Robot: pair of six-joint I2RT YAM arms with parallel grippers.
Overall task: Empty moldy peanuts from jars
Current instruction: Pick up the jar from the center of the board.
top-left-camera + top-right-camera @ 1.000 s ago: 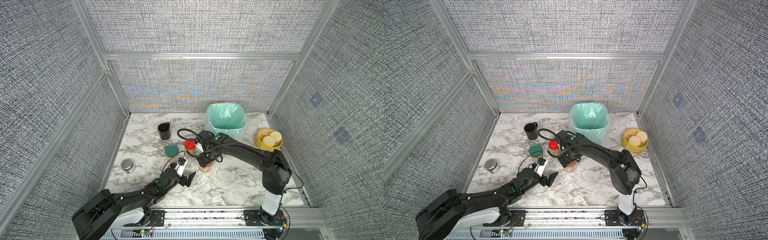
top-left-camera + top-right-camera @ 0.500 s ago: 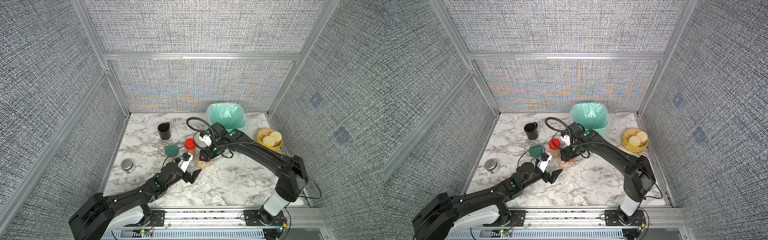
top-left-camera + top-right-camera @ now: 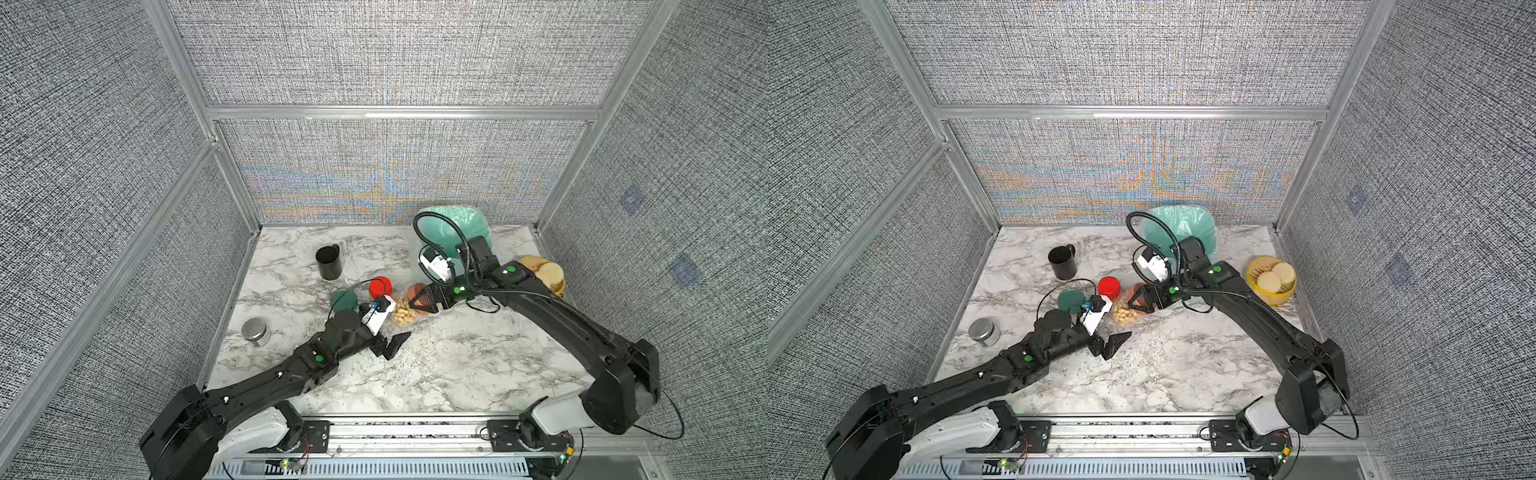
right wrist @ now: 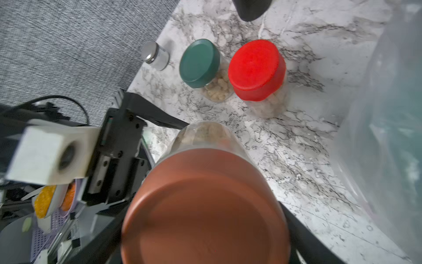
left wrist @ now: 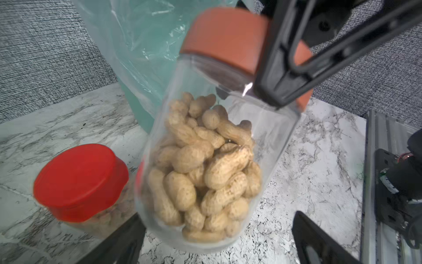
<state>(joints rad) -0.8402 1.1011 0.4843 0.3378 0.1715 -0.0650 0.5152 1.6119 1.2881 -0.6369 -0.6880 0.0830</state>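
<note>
Right gripper (image 3: 420, 302) clamps the tilted terracotta-lidded jar (image 5: 217, 148) over the marble table (image 3: 457, 365) centre. The jar is half full of tan, in-shell peanuts (image 5: 205, 173). Left gripper (image 3: 395, 344) gapes empty at its seven to eight o'clock; the red-lidded jar (image 3: 380, 286) and green-lidded jar (image 3: 344, 300), both holding peanuts, stand at ten and nine.

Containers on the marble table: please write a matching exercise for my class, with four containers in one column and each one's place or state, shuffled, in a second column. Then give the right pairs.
Column one
1. orange-lidded jar
2. red-lidded jar
3. steel tin
4. yellow bowl

Column two
A. holds pale round discs
B. stands upright beside the green-lidded jar
C. tilted, gripped at its lid end by the right gripper
D. stands apart near the table's left edge

Pairs: 1-C, 2-B, 3-D, 4-A
</note>
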